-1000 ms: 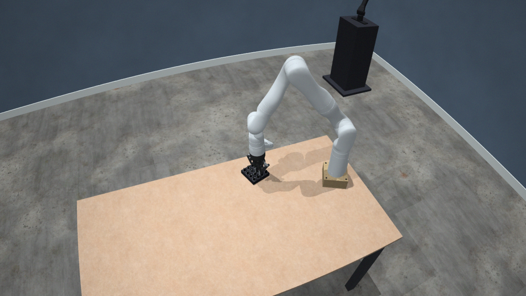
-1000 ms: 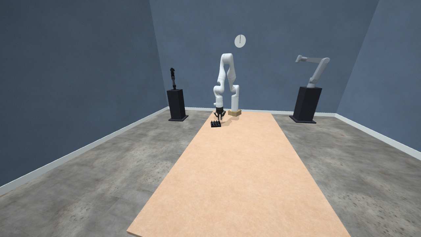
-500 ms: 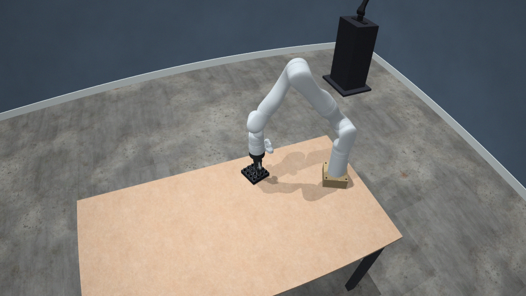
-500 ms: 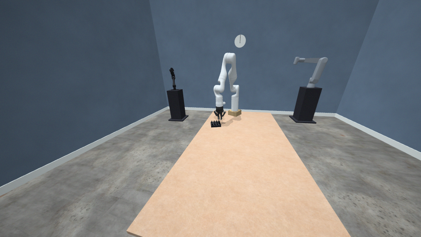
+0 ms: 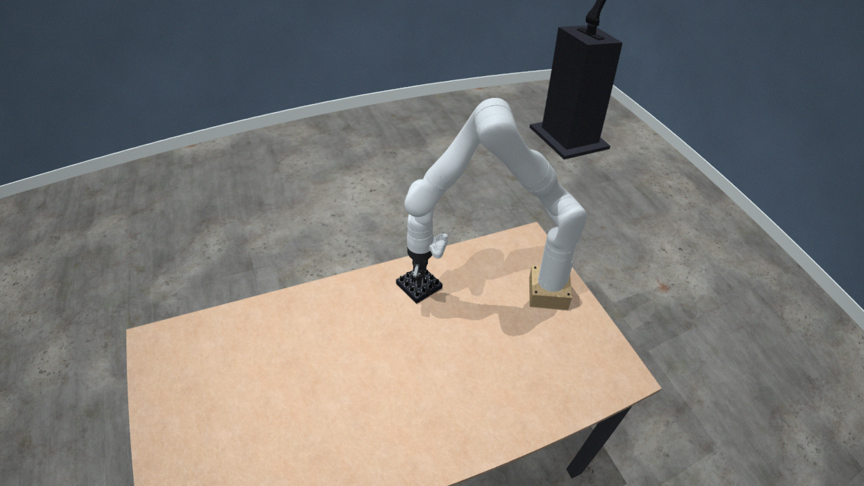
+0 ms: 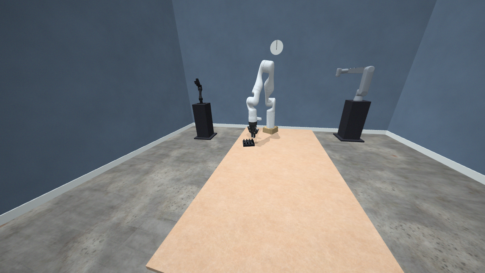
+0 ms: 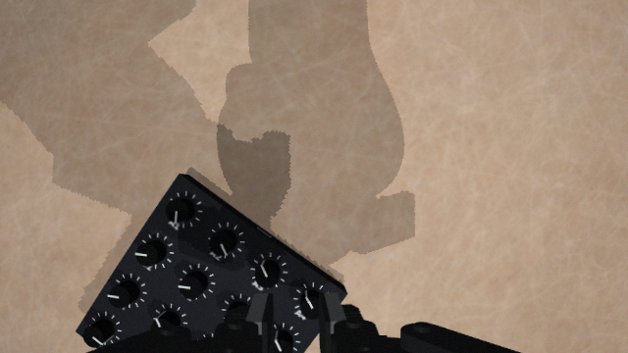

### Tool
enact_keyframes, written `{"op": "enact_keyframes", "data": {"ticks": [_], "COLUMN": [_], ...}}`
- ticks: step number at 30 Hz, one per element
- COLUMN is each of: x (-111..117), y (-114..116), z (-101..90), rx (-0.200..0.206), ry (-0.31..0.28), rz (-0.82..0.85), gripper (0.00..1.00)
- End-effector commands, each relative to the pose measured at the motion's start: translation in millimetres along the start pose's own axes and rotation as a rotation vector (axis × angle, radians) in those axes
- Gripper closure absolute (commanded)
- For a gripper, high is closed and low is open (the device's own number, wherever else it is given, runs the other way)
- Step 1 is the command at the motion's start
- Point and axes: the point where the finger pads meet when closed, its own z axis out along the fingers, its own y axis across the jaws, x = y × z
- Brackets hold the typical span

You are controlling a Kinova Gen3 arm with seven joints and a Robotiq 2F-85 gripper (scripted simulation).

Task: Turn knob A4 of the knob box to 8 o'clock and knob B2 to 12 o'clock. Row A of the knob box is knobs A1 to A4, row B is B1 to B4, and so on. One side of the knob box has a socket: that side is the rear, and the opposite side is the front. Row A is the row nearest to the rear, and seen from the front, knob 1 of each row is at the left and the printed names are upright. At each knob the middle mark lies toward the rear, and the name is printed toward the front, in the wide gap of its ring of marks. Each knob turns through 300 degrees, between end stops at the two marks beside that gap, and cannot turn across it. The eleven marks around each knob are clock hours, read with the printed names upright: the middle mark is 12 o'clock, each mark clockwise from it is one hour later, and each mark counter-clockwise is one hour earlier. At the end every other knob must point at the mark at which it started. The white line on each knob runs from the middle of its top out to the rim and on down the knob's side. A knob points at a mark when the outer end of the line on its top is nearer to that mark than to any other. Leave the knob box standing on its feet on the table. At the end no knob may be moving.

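"Two fingers of the claw (image 5: 418, 283) (image 6: 253, 136) (image 7: 296, 306) are standing slightly spread, a narrow gap showing. Are they pinching anything?"

"No, they're holding nothing. Knob A4 (image 7: 309, 303) is appearing between them in the wrist view, though I can't tell whether the tips are reaching down beside it."

"So which step is in hand?"

"I'm judging it to be lining up on A4, the first turn. The next move is calling for centring over it, lowering straight and closing gently, then turning toward 8 o'clock without crossing the gap."

"And B2?"

"Knob B2 (image 7: 195, 283) is sitting farther across the knob box (image 5: 416, 299) (image 6: 248, 145) (image 7: 206, 263), its line pointing at roughly 8 o'clock, so it is still needing a clockwise turn to 12."

"What's carrying the box?"

"It's resting flat on the surface (image 5: 302, 374) (image 6: 271, 203) (image 7: 491, 147). Beyond it, the arm's wooden base (image 5: 549, 300) (image 6: 270, 131) is standing well apart."

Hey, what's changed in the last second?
The white arm's wrist turned: in the exterior view its side bump swung from left to right. The grey arm's tip dipped; the black arm leaned slightly left. The jaws hold nothing, standing slightly apart. The box stayed put.
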Motion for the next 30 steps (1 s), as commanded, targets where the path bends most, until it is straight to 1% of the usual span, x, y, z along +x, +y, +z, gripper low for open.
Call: {"op": "enact_keyframes", "data": {"ticks": [1, 6, 12, 21, 30], "x": [-1.0, -3.7, -6.0, -7.3, -7.6], "y": [3.6, 4.8, 5.9, 6.5, 6.6], "z": [-2.3, -4.9, -7.1, -8.3, -8.6], "rx": [0.000, -0.006, -0.012, -0.015, -0.016], "ry": [-0.008, -0.017, -0.024, -0.029, -0.029], "rz": [0.048, 0.164, 0.257, 0.309, 0.319], "gripper": [0.81, 0.81, 0.81, 0.81, 0.81]}}
